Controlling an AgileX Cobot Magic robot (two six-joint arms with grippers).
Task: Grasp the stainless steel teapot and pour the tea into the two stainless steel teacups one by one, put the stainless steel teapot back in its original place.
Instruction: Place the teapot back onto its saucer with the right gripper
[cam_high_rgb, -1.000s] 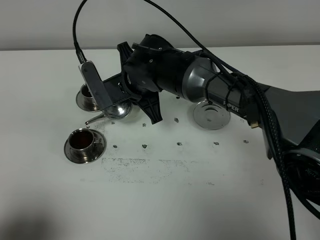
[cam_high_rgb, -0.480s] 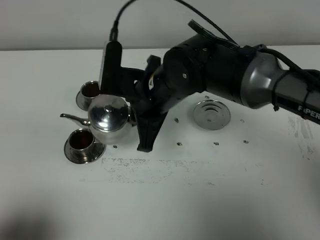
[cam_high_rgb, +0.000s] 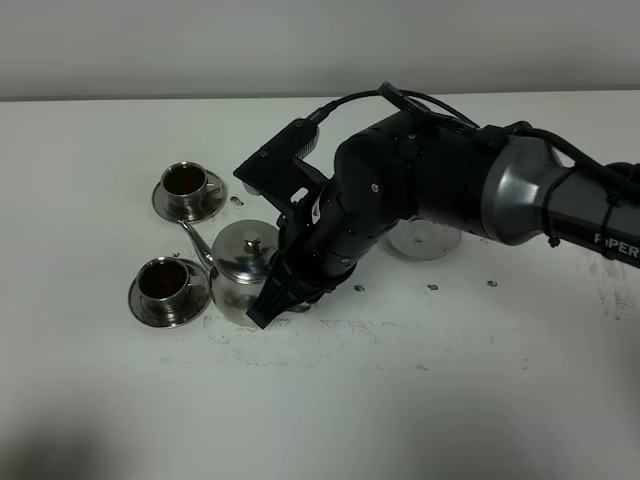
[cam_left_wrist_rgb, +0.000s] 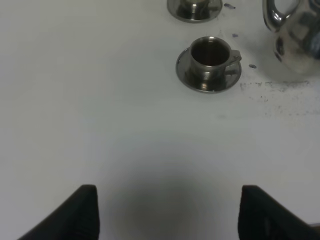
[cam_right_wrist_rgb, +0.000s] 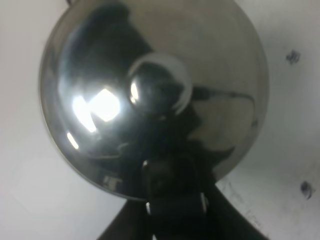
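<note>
While the teapot (cam_high_rgb: 245, 270) is seen upright between the two teacups (cam_high_rgb: 167, 282) and the disc (cam_high_rgb: 425, 240) from above, its knobbed lid (cam_right_wrist_rgb: 159, 90) fills the right wrist view, the right hand (cam_high_rgb: 285, 295) pinching it. The left hand (cam_left_wrist_rgb: 167, 212) is shown spread over the white, speckled bench (cam_high_rgb: 400, 400).

high view and both wrists share teapot (cam_high_rgb: 243, 268).

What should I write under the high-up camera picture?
Right gripper holds the teapot beside two filled teacups.
</note>
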